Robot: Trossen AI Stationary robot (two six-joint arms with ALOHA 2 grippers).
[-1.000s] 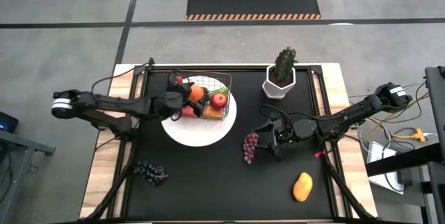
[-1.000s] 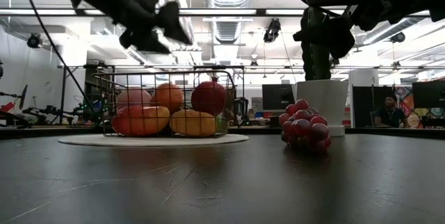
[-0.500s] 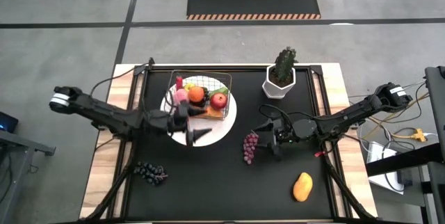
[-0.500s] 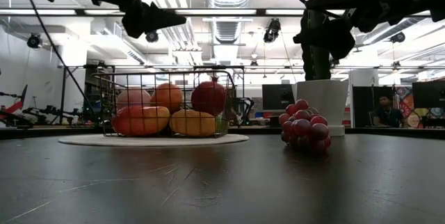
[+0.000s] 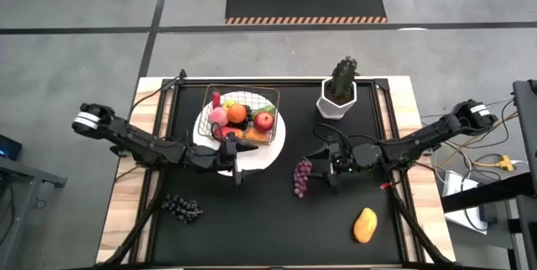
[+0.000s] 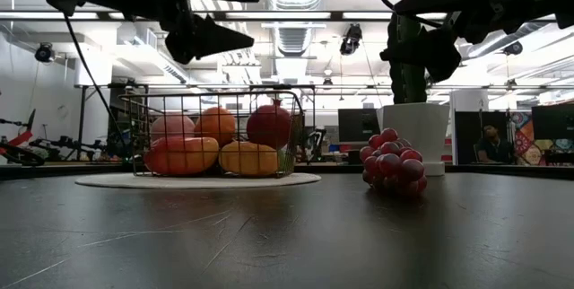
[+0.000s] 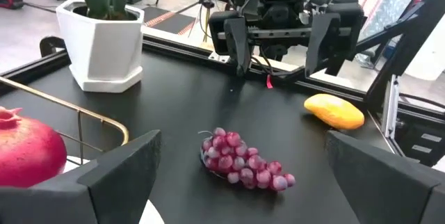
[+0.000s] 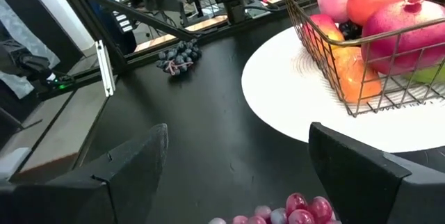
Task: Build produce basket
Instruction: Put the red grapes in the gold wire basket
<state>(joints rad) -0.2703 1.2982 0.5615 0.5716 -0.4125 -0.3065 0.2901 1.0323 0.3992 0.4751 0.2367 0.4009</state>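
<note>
The wire basket (image 5: 244, 116) stands on a round white plate (image 5: 262, 158) and holds an orange, a red pomegranate-like fruit, a pink peach and other toy fruit. A red grape bunch (image 5: 300, 178) lies on the black mat to the right of the plate. My right gripper (image 5: 321, 168) is open just right of that bunch, above the mat, with the grapes (image 8: 286, 211) below its fingers. My left gripper (image 5: 238, 168) is open over the plate's near edge and faces the red grapes (image 7: 243, 161). A dark grape bunch (image 5: 180, 208) and a yellow mango (image 5: 364, 225) lie near the near edge.
A white hexagonal pot with a green plant (image 5: 337, 95) stands at the far right of the mat. The two grippers face each other across the red grapes. The mat is bare between the dark grapes and the mango. People and equipment show in the room behind.
My left gripper has moved from above the basket's left side toward the near edge and to the right, dropping lower and swinging round to face right. It now hangs over the plate's near rim. The right arm and the fruit have kept still.
</note>
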